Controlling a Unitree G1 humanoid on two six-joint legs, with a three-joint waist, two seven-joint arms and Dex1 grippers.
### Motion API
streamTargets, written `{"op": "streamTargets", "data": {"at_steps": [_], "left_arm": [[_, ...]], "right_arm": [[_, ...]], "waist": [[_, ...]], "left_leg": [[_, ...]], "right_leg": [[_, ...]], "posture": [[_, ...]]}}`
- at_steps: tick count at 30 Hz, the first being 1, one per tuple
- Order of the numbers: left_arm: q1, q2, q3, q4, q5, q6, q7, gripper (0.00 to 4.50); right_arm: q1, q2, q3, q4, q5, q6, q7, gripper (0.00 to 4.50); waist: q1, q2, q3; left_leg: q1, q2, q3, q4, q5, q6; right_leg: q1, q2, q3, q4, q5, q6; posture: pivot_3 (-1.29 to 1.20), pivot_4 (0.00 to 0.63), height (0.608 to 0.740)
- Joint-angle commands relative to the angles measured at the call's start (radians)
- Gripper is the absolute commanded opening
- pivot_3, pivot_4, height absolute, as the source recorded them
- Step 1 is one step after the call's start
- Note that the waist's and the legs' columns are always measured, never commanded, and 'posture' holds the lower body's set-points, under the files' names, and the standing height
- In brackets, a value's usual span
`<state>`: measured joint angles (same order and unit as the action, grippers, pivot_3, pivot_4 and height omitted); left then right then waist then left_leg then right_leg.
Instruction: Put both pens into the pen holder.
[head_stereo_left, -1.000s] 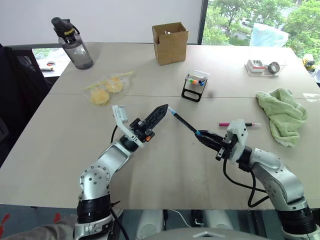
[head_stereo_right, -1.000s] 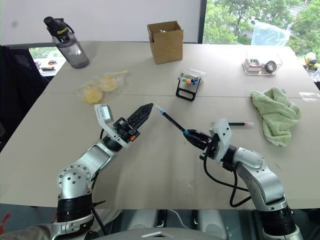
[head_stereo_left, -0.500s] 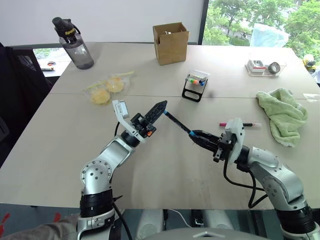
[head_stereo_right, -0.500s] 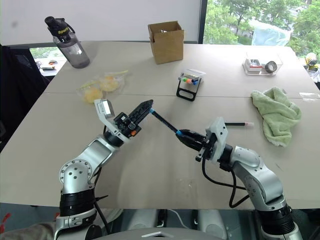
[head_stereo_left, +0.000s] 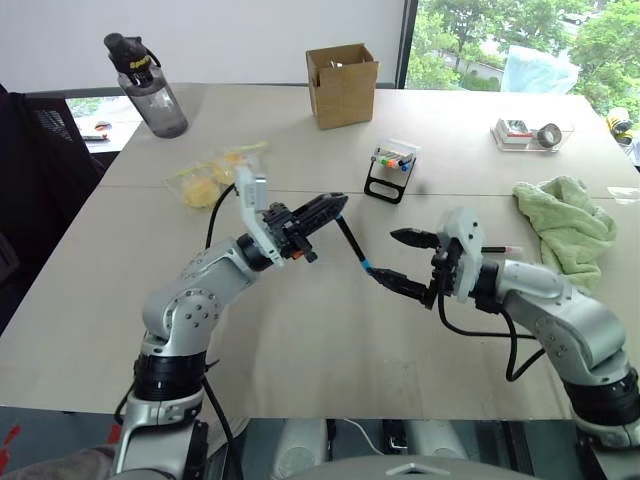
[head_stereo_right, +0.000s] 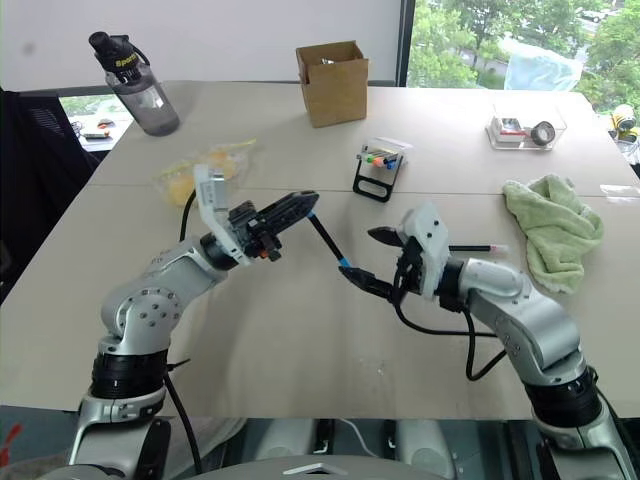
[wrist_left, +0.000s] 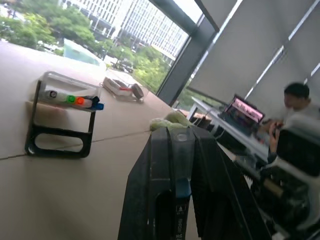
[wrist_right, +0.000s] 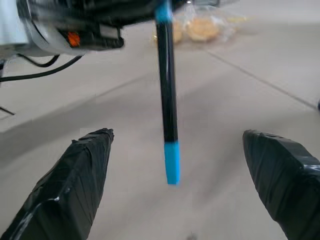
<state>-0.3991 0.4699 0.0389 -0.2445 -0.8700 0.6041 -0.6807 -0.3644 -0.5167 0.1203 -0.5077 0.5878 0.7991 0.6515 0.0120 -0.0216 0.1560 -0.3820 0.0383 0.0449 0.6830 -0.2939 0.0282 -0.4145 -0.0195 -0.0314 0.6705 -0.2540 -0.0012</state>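
Pens are sitting apart at this moment. The left tool is clenching the upper light-blue end of the blue-tipped pen, which is slanting down from it above the bench. The right tool is spread wide, its two black fingers standing on either side of the pen's lower blue end without touching it. The pink-tipped pen is lying flat on the bench behind the right wrist, just beside the green cloth. The pen holder is standing farther back, near the middle of the bench, with colourful marker caps showing in its clear top tray. A cardboard box is sitting behind it, a dark water bottle is standing at the far left, and a clear bag of yellow items is lying near the left arm.
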Motion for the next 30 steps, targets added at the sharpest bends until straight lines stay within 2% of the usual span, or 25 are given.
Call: {"op": "streamTargets", "data": {"at_steps": [1, 5, 10, 13, 16, 20, 21, 30], "left_arm": [[-0.065, 0.037, -0.074, 0.010, 0.117, -0.083, -0.144, 0.00], [-0.112, 0.063, -0.142, 0.044, 0.220, -0.136, -0.242, 0.00], [-0.135, 0.048, -0.165, 0.062, 0.266, -0.160, -0.294, 0.00], [-0.131, 0.042, -0.154, 0.070, 0.282, -0.169, -0.306, 0.00], [-0.121, 0.034, -0.143, 0.069, 0.285, -0.171, -0.309, 0.00], [-0.115, 0.025, -0.135, 0.063, 0.283, -0.166, -0.306, 0.00], [-0.113, 0.022, -0.132, 0.062, 0.283, -0.163, -0.304, 0.00], [-0.110, 0.000, -0.127, 0.073, 0.301, -0.159, -0.312, 0.00]], "right_arm": [[-0.148, -0.050, 0.024, 0.001, 0.060, 0.228, -0.007, 4.45], [-0.331, -0.019, 0.020, 0.085, 0.124, 0.456, -0.035, 4.45], [-0.445, -0.003, 0.045, 0.147, 0.156, 0.589, -0.022, 4.45], [-0.480, 0.026, 0.050, 0.180, 0.141, 0.622, -0.053, 3.67], [-0.490, 0.033, 0.059, 0.190, 0.133, 0.629, -0.058, 2.24], [-0.493, 0.079, 0.028, 0.206, 0.139, 0.650, -0.084, 0.29], [-0.493, 0.092, 0.018, 0.208, 0.141, 0.658, -0.091, 0.04], [-0.494, 0.124, -0.002, 0.199, 0.139, 0.666, -0.111, 0.04]], "waist": [[0.001, 0.000, 0.001], [-0.001, 0.000, 0.001], [-0.001, 0.000, 0.002], [-0.001, 0.000, 0.002], [0.000, 0.000, 0.002], [-0.002, 0.000, 0.002], [-0.003, 0.000, 0.002], [-0.003, 0.000, 0.002]], "left_leg": [[0.000, 0.000, 0.000, 0.000, 0.000, 0.000], [-0.001, 0.000, 0.000, -0.001, 0.000, 0.000], [-0.003, 0.001, -0.001, -0.002, 0.000, 0.000], [-0.009, 0.000, -0.001, -0.002, 0.000, 0.000], [-0.017, 0.000, -0.001, 0.000, 0.000, 0.000], [-0.018, 0.000, -0.001, 0.000, 0.000, 0.000], [-0.018, 0.000, -0.001, 0.000, 0.000, 0.000], [-0.017, 0.000, -0.001, 0.001, 0.000, 0.000]], "right_leg": [[0.000, 0.000, 0.000, 0.000, 0.000, 0.000], [-0.001, -0.003, 0.000, -0.002, 0.000, 0.000], [-0.003, -0.006, -0.002, -0.002, 0.000, 0.000], [-0.008, -0.007, -0.002, -0.002, 0.000, 0.000], [-0.015, -0.008, -0.002, -0.001, 0.001, 0.001], [-0.016, -0.008, -0.003, 0.000, 0.001, 0.001], [-0.016, -0.008, -0.003, 0.000, 0.001, 0.001], [-0.016, -0.008, -0.003, 0.002, 0.001, 0.001]], "posture": [[0.00, 0.150, 0.736], [0.00, 0.150, 0.736], [0.00, 0.150, 0.736], [0.00, 0.150, 0.736], [0.00, 0.150, 0.736], [0.00, 0.150, 0.736], [0.00, 0.150, 0.736], [0.00, 0.150, 0.736]]}}
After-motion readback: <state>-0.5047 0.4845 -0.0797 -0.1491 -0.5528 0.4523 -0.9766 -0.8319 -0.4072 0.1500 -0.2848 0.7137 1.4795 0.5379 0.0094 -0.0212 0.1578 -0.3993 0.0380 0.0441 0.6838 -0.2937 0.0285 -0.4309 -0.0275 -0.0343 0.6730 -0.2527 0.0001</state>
